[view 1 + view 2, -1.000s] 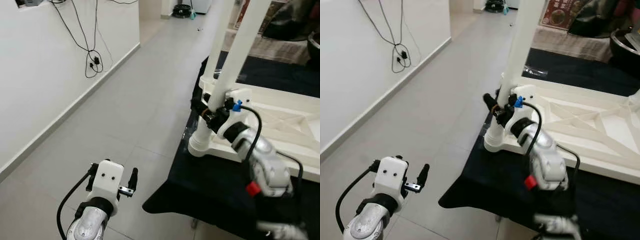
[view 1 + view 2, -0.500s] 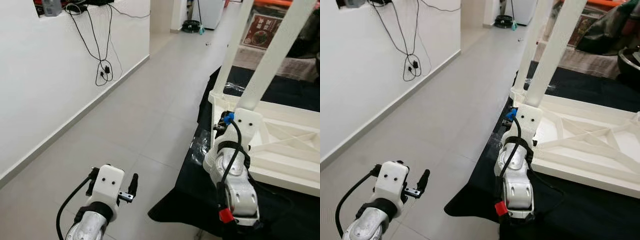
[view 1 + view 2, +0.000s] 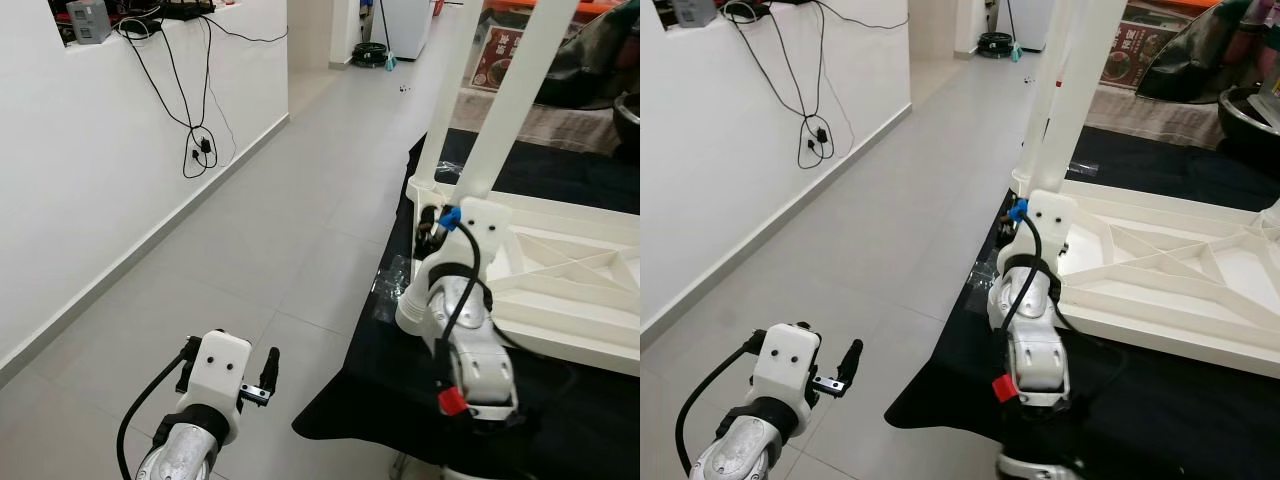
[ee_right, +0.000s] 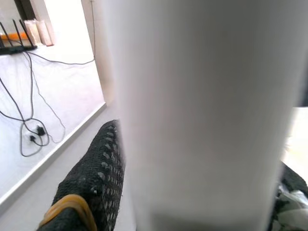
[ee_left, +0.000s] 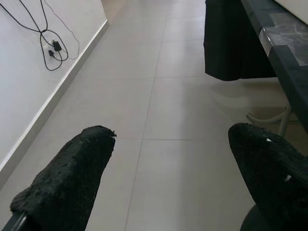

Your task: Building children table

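Observation:
A white children's table (image 3: 560,270) lies upside down on a surface covered with black cloth (image 3: 380,385). Two white legs (image 3: 500,110) rise from its two left corners. My right gripper (image 3: 432,225) reaches up to the foot of the nearer leg. In the right wrist view the leg (image 4: 202,110) sits between the black fingers (image 4: 91,183), which are shut on it. Down at the left, my left gripper (image 3: 230,350) hangs over the floor tiles; its fingers (image 5: 72,178) stand wide open with nothing between them.
A white wall with dangling black cables (image 3: 200,150) runs along the left. Grey floor tiles (image 3: 290,210) stretch away toward a doorway. A dark pot (image 3: 1252,110) and a red printed box (image 3: 505,45) stand behind the table. The cloth's edge hangs close to my left arm.
The head camera has shifted. My right forearm has swung from the right side to straight below the leg's foot, still holding the leg. The left arm has stayed put.

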`<state>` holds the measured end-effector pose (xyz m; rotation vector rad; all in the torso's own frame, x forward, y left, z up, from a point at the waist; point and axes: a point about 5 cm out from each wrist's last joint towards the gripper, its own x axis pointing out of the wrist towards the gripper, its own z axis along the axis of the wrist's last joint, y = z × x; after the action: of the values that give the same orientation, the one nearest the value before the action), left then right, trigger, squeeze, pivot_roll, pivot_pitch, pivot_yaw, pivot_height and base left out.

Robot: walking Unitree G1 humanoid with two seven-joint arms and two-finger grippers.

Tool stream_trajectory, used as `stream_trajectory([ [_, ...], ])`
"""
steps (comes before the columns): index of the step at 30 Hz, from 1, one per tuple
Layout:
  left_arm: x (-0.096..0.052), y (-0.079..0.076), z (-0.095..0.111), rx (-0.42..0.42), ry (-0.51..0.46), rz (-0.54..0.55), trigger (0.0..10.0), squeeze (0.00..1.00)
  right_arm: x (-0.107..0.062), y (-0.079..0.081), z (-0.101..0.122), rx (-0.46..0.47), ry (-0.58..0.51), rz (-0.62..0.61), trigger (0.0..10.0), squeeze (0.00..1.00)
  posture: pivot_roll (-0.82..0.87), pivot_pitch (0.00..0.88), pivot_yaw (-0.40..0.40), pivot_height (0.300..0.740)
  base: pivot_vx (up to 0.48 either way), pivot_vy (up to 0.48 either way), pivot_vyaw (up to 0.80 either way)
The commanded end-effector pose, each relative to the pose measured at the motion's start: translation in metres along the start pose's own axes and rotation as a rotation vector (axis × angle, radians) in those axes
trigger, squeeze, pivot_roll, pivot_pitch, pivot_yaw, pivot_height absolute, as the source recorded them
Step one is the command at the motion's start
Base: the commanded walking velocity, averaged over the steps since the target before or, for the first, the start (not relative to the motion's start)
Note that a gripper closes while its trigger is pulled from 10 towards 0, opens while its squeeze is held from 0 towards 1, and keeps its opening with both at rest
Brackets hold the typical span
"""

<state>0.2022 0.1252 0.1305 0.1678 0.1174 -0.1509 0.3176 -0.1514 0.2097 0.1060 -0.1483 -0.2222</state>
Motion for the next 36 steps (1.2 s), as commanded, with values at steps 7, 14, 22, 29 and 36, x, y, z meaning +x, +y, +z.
stream_trajectory([
  [7, 0.001, -0.002, -0.003, -0.005, 0.018, -0.005, 10.0, 0.00, 0.022, -0.033, 0.006, 0.054, -0.021, 0.336, 10.0, 0.00, 0.10, 0.080, -0.071, 0.740, 0.000, 0.000, 0.00],
  [14, 0.001, -0.002, -0.003, -0.004, 0.018, -0.006, 10.0, 0.00, 0.043, -0.034, 0.012, 0.063, 0.026, 0.630, 10.0, 0.00, 0.12, 0.079, -0.078, 0.740, 0.000, 0.000, 0.00],
  [22, -0.002, -0.001, -0.003, 0.002, 0.020, -0.003, 10.0, 0.00, 0.045, -0.009, 0.006, 0.130, 0.164, 1.131, 10.0, 0.00, 0.14, 0.082, -0.085, 0.740, 0.000, 0.000, 0.00],
  [29, -0.006, -0.001, -0.003, 0.011, 0.026, 0.000, 10.0, 0.00, 0.057, 0.016, 0.001, 0.101, 0.161, 1.224, 5.5, 0.00, 0.17, 0.073, -0.092, 0.740, 0.000, 0.000, 0.00],
  [36, -0.007, -0.002, -0.004, 0.011, 0.028, -0.002, 10.0, 0.00, 0.065, 0.018, -0.003, 0.121, 0.118, 1.024, 0.0, 0.00, 0.16, 0.070, -0.091, 0.740, 0.000, 0.000, 0.00],
])
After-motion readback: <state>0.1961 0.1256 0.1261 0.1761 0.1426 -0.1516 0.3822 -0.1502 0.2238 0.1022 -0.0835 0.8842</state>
